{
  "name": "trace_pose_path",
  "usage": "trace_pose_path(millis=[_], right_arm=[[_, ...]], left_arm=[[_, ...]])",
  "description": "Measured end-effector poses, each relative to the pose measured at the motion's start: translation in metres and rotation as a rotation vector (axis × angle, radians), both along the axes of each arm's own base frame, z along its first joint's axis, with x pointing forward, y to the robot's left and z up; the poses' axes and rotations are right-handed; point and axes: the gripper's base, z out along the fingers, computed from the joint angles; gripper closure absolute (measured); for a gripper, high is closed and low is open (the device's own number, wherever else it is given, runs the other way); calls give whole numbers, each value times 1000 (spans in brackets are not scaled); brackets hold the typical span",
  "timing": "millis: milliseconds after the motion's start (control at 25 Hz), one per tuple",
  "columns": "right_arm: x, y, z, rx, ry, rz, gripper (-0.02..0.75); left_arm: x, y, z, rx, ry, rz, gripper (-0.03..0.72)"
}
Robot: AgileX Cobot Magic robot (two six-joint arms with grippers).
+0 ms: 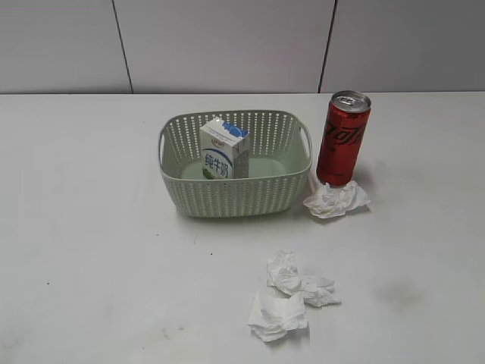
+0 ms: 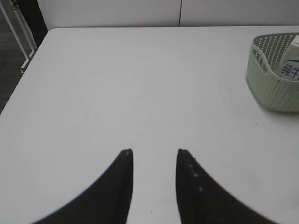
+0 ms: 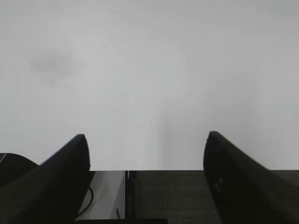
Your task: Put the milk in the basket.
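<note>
The milk [image 1: 224,149], a small white carton with blue characters, stands upright inside the pale green basket [image 1: 227,199] at the table's middle back. The left wrist view shows the basket [image 2: 271,79] at its right edge with the milk [image 2: 292,63] inside. My left gripper [image 2: 153,153] is open and empty over bare table, far to the left of the basket. My right gripper [image 3: 145,137] is wide open and empty at the table's front edge. Neither gripper shows in the exterior view.
A tall red soda can [image 1: 342,138] stands right of the basket with a crumpled tissue [image 1: 336,199] at its foot. More crumpled tissues [image 1: 291,297] lie in front. The table's front edge [image 3: 154,169] is below the right gripper.
</note>
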Motion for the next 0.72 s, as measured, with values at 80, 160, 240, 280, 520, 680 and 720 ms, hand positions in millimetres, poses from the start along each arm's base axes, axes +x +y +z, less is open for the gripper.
trace_pose_path(millis=[80, 160, 240, 280, 520, 680, 720], right_arm=[[-22, 1, -8, -2, -38, -1, 151], [-42, 2, -12, -5, -99, -2, 151], [-60, 3, -17, -7, -148, -2, 151], [-69, 3, -16, -9, -185, -2, 151], [-109, 5, -9, -26, -394, -3, 151], [-131, 6, -2, -32, -540, -5, 151], [-136, 6, -2, -34, -572, -5, 151]], left_arm=[[0, 0, 0, 0, 0, 0, 454], [0, 0, 0, 0, 0, 0, 454], [0, 0, 0, 0, 0, 0, 454], [0, 0, 0, 0, 0, 0, 454], [0, 0, 0, 0, 0, 0, 454], [0, 0, 0, 0, 0, 0, 454], [0, 0, 0, 0, 0, 0, 454]])
